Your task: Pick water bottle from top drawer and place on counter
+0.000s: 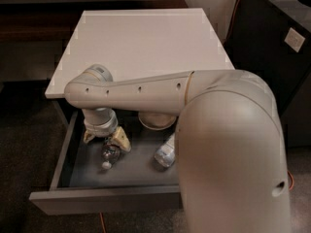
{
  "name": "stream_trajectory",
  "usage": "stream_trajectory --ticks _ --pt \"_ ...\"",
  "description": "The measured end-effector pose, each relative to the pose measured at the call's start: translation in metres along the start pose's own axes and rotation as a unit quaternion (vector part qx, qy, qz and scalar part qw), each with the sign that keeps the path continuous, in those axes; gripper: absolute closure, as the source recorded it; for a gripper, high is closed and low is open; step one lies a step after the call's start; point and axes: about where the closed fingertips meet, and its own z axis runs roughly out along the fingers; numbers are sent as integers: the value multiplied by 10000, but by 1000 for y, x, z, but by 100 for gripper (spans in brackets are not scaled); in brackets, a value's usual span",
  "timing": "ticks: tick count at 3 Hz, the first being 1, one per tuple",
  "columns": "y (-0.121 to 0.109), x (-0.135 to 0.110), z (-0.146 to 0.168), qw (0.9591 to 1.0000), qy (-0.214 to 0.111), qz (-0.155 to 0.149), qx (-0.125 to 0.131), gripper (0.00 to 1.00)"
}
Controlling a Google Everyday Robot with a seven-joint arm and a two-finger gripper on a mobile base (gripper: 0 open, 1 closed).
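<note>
Bulky beige robot arm (146, 89) reaching across from right, dropping wrist into drawer. Flat white square worktop (141, 38) waiting as drop-off spot. Wide dark grey top drawer (107, 200) standing pulled out, giving access from above. Round pale bowl (156, 122) and longer clear bottle (165, 152) lying off to right, clear of grasp. Claw (106, 143) hovering, tan fingers (121, 141) spread wide, gripping nothing, lining up over small clear water bottle (110, 153) lying on drawer floor, whitish cap toward front.

Cream gripper (105, 141) in grey drawer (107, 201), white counter (141, 42)
</note>
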Motion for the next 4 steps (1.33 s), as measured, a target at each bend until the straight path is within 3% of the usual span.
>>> stream_trajectory --ticks 2,3,4 --pt "13 -9 -6 9995 -23 305 120 77" --pt "22 -22 -38 9987 106 396 315 99" --pt "37 -48 -90 9968 246 465 605 100"
